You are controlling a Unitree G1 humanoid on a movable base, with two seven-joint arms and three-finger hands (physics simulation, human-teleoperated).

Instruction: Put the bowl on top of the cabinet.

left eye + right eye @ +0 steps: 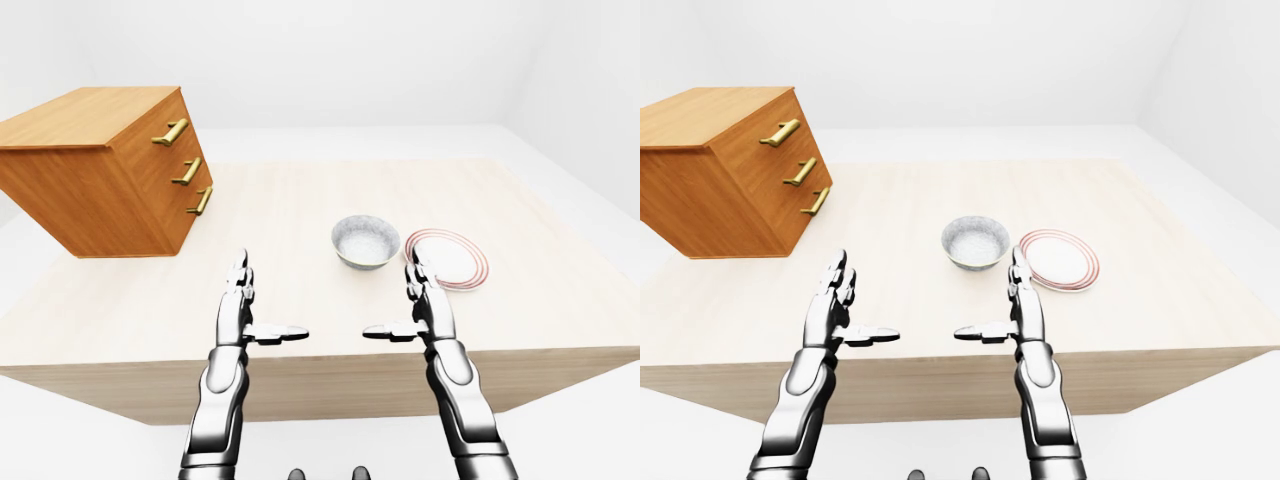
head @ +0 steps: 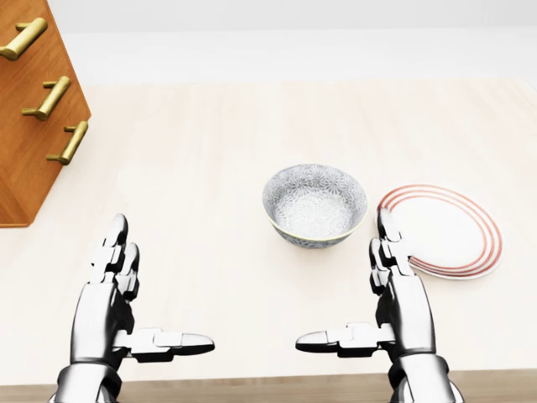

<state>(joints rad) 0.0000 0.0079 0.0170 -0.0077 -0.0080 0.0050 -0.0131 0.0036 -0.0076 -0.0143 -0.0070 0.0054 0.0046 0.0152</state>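
Note:
A grey patterned bowl [image 2: 315, 204] stands upright on the pale wooden table [image 2: 210, 168], right of the middle in the head view. The wooden cabinet [image 1: 95, 170] with three brass handles stands on the table at the upper left; its flat top [image 1: 75, 115] is bare. My left hand [image 2: 138, 306] hovers open over the table's near edge at the lower left, thumb pointing inward. My right hand [image 2: 369, 298] is open too, below and just right of the bowl, apart from it. Neither hand holds anything.
A white plate with red rings [image 2: 445, 231] lies flat just right of the bowl, close to my right hand's fingertips. The table's near edge [image 1: 320, 365] runs under my wrists. White floor and walls surround the table.

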